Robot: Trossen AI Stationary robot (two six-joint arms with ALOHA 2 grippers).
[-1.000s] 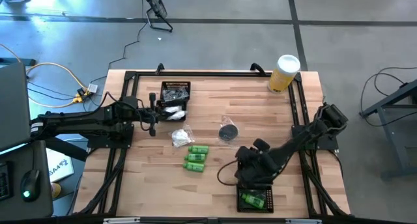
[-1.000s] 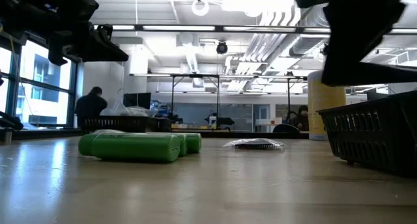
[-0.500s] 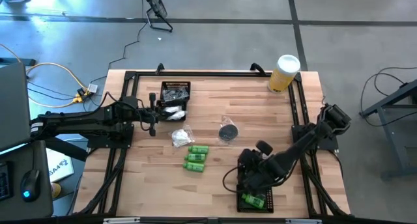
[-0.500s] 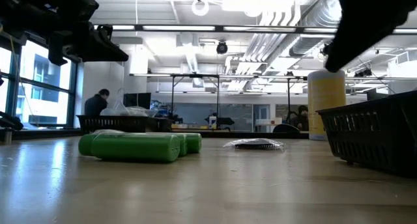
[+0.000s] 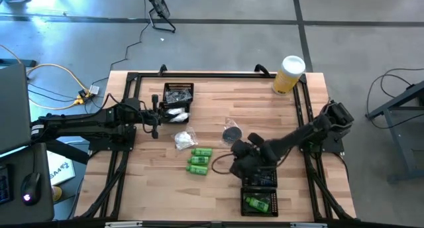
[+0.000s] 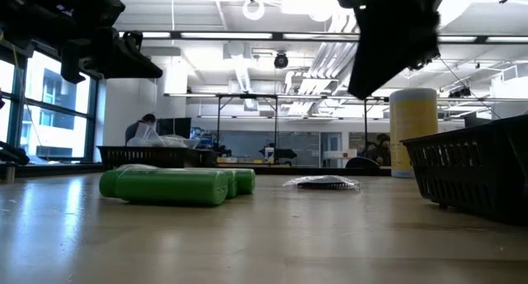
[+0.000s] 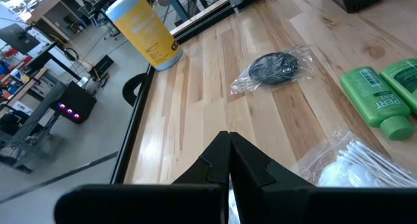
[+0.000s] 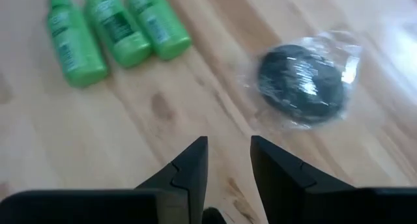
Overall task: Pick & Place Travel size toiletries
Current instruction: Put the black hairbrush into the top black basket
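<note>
The right gripper (image 5: pixel 237 156) hovers above the table between the three green bottles (image 5: pixel 199 160) and the near mesh tray (image 5: pixel 259 193), just short of the round dark case (image 5: pixel 231 134). Its jaws stand partly open with a clear gap between the fingers (image 8: pixel 189 168), and nothing is held between them. In the right wrist view the gap points at bare wood between the bottles (image 8: pixel 111 25) and the wrapped case (image 8: pixel 306 77); the posture suggests an approach to one of these two, most likely the case.

The left gripper (image 5: pixel 154 117) waits just beside the far mesh tray (image 5: pixel 177 97), well apart from the green bottles. Its fingers (image 7: pixel 225 162) are pressed together with no gap and hold nothing.

Loose items, relative to the green bottles:
- The bottles lie side by side, touching, on the open table.
- A white crinkly packet (image 5: pixel 185 140) lies just beside them, toward the far tray.
- The round dark case, in a clear wrapper, lies near them on the side toward the yellow cylinder (image 5: pixel 288 74).

Containers:
- The near mesh tray holds at least one green bottle (image 5: pixel 257 203), lying flat.
- The far mesh tray holds dark items and something white (image 5: pixel 173 113) at its near end; their exact kind cannot be told.

Judgement: sorting is partly done, as five items are still loose on the table.
</note>
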